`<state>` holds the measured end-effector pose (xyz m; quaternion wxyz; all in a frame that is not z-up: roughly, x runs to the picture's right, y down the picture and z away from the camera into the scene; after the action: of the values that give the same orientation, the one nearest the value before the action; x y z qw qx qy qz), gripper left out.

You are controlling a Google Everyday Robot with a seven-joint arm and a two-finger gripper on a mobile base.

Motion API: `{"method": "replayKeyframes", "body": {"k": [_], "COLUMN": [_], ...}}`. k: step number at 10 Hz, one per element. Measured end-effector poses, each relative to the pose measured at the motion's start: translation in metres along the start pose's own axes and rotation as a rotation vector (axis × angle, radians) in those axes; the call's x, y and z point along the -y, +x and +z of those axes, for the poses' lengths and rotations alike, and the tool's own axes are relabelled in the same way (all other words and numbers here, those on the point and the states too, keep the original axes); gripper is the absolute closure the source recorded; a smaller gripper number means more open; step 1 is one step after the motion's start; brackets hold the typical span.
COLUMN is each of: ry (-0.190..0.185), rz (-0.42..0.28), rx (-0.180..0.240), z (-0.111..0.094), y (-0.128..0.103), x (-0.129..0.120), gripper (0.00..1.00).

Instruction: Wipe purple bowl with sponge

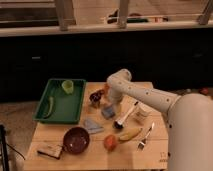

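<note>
Jaws, state untellable, right above sponge [108, 111], well apart from purple bowl [76, 139]

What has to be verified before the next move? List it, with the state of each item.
1. The sponge lies in view, uncovered: ok.
2. The claw sits just above the sponge: ok.
3. Sponge already gripped: cannot tell.
4. The purple bowl stands upright, front left of the sponge: ok.
5. Bowl interior free of objects: ok.
6. Low path from sponge to bowl free: not ok, the grey-blue cloth lies between them.
</note>
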<state>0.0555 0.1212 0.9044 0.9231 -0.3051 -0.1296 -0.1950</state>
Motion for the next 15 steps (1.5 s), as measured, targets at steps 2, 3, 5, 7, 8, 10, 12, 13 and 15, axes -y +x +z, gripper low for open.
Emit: {"method": "replayKeyframes", "body": {"k": [2,3,5,7,8,10,12,13,15], "ry": [-0.016,-0.028,-0.045,-0.054,-0.053,-0.053,-0.050,-0.048,-0.045], "rz": [0.001,0.001,-0.001,-0.005,-0.002,-0.005,-0.018,-0.024,-0.045], "rx": [0.018,0.027,0.036,0.035,0.032,0.020,0.002,-0.002,-0.005], "z": [0.011,0.016,0.021,0.020,0.017,0.004,-0.015,-0.021,-0.032], "y": [0.002,0.001,-0.001,-0.004,-0.005,-0.009,-0.013,-0.014,-0.018], "x": [-0.001,-0.002,-0.003,-0.004,-0.004,-0.004,-0.006,-0.006,-0.009], "gripper": [0.21,0.27,0.47,0.66,0.77,0.95,1.00,1.00,1.00]}}
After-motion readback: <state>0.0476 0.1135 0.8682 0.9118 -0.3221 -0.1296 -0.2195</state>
